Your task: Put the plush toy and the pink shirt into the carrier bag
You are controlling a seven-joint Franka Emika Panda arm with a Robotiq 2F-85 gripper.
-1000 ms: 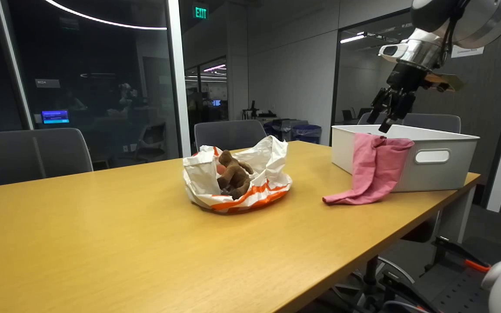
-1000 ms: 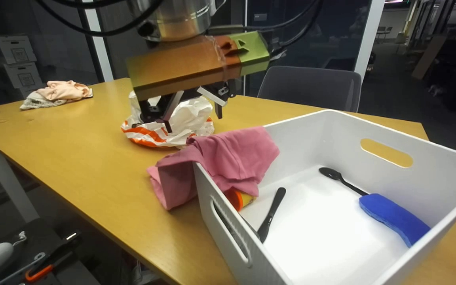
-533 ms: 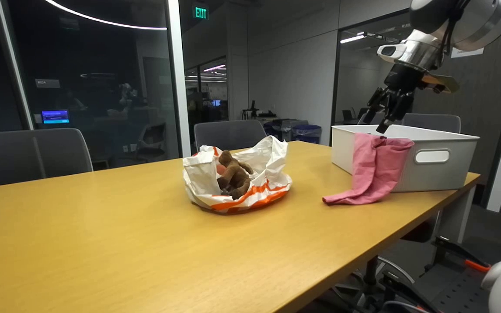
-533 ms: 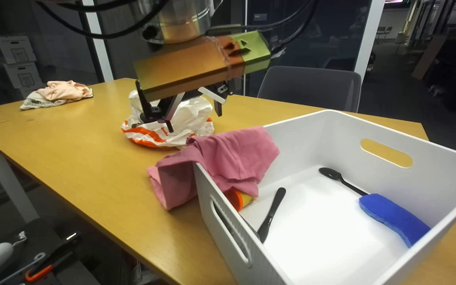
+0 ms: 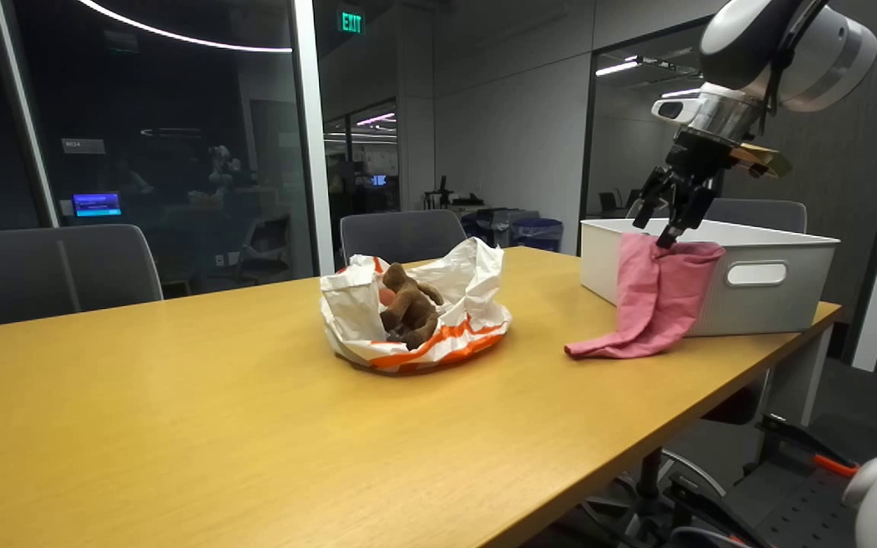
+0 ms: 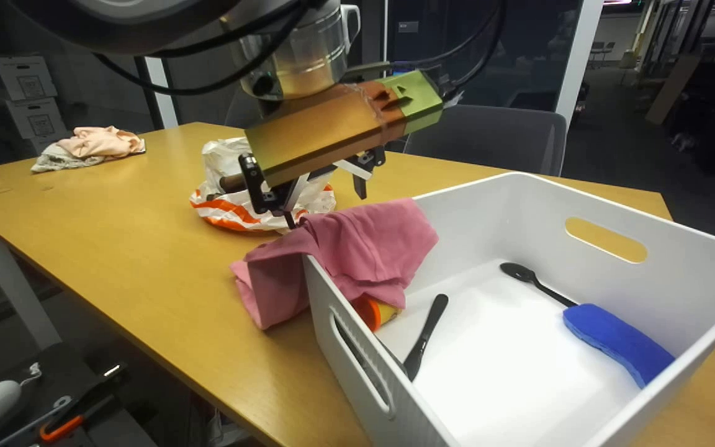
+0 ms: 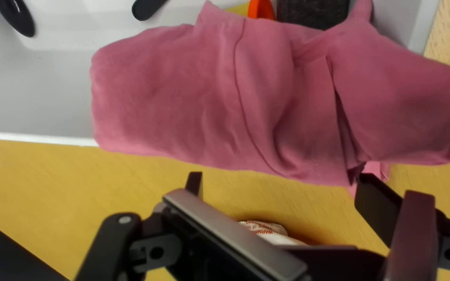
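Observation:
The brown plush toy (image 5: 410, 308) lies inside the white carrier bag (image 5: 469, 350), which stands wide-mouthed with orange print on the table. Over the bin's rim hangs the pink shirt (image 6: 364, 248), partly inside the bin and partly down to the tabletop. My gripper (image 7: 281, 183) is open and holds nothing. It hovers tilted just above the shirt's edge, on the side towards the bag. In the wrist view one fingertip meets the shirt's edge; whether it touches, I cannot tell. In an exterior view the gripper (image 6: 326, 208) partly covers the bag.
The rigid white bin (image 6: 581, 211) holds a black spoon (image 6: 534, 279), a blue item (image 6: 618, 341), a black utensil (image 6: 426, 335) and an orange-rimmed yellow container (image 6: 373, 311). Folded cloths (image 6: 94, 149) lie at the table's far end. Chairs (image 5: 404, 234) stand around the table.
The open gripper has come down and closer to the pink shirt's top edge. Shirt, plush toy and bag have stayed where they were.

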